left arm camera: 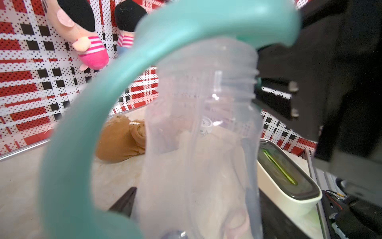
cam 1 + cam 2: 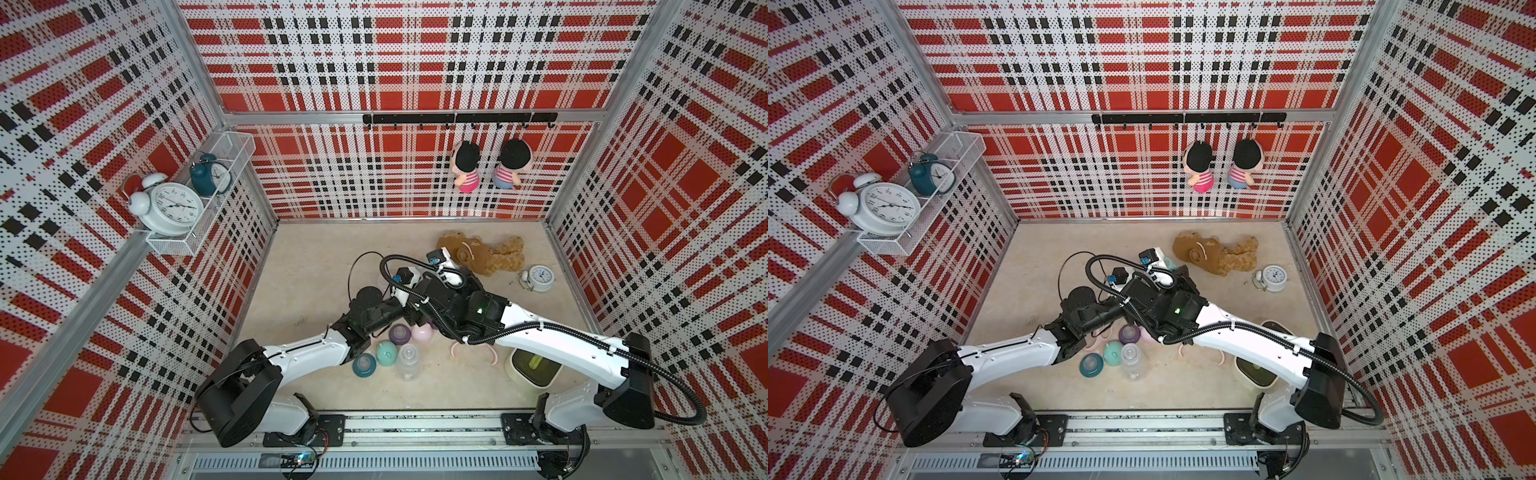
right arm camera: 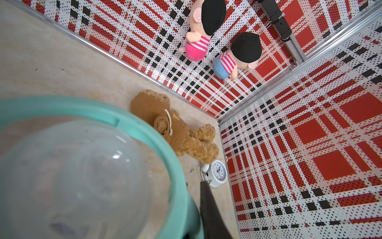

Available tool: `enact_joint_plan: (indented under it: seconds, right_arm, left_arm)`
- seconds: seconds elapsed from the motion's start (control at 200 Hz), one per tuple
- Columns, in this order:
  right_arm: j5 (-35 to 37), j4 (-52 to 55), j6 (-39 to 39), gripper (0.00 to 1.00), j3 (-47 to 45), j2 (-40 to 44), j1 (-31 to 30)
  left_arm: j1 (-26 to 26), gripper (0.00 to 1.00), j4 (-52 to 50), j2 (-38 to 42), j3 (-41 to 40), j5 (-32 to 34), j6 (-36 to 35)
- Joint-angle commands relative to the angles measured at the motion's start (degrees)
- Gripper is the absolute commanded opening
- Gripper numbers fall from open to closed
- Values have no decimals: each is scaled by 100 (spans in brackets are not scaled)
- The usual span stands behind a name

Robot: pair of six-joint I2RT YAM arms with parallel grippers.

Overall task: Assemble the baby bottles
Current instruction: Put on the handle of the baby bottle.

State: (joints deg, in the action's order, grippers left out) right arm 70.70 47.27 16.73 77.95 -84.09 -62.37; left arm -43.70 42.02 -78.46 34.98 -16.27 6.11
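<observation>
In the left wrist view, my left gripper (image 1: 196, 209) is shut on the body of a clear baby bottle (image 1: 202, 134). The bottle's threaded neck points away from the gripper. A teal handle ring (image 1: 86, 115) circles that neck. In the right wrist view, my right gripper (image 3: 186, 223) is shut on the teal handle ring (image 3: 157, 140), and the clear bottle (image 3: 78, 175) sits inside the ring. One dark finger (image 3: 208, 207) shows beside the ring. In both top views the two wrists meet over the middle of the table and hide the jaws.
On the table near the front lie a clear bottle (image 2: 408, 360), a purple collar (image 2: 400, 333), a teal collar (image 2: 364, 365), a mint cap (image 2: 387, 353), a pink cap (image 2: 422, 332) and a pink handle ring (image 2: 473, 351). A white container (image 2: 532, 365), a brown plush (image 2: 482, 255) and a small clock (image 2: 540, 277) are on the right.
</observation>
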Motion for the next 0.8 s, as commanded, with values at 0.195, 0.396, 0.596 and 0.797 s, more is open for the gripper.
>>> enact_joint_plan:
  seconds: [0.195,0.396,0.596,0.797]
  right_arm:
    - [-365,-462,-783,1,1,433,-56]
    - [-281,-610,-981,3,-190,455,-203]
    - [-254,-478,-775,5,-289,455,-214]
    - [-356,-415,-574,7,-384,608,-215]
  left_arm:
    - [-147,0,276,286,1,84,-31]
    - [-65,0,272,348,26,76,18]
    - [-7,0,304,445,-6,64,22]
    - [26,0,618,497,-200,107,156]
